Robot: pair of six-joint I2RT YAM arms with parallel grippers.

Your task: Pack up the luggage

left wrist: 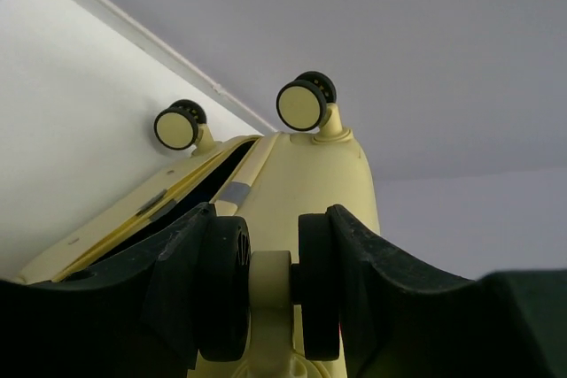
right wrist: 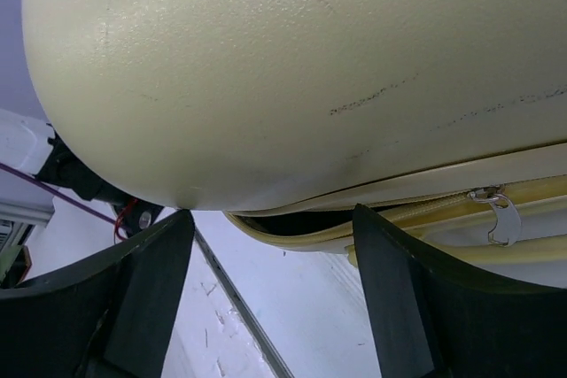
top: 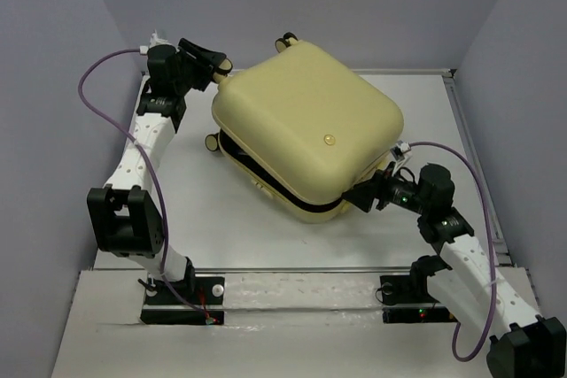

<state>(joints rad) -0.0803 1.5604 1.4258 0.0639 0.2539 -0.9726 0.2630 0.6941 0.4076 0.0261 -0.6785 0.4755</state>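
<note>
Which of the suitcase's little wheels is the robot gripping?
The wheel pinched in the left gripper, at the far-left corner of the luggage; the other two wheels in that wrist view stand free beyond it.

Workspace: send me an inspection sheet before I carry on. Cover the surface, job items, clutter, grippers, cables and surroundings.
Surface: white table.
Job's things: luggage lies flat, lid nearly down, with a dark gap open along the seam.
Clutter: nothing seen.
Grippers: left gripper closed on a wheel at the far-left corner; right gripper open at the near-right corner seam.
Cables: one purple cable loops beside the left arm, another beside the right.
Surroundings: grey walls on three sides.
</note>
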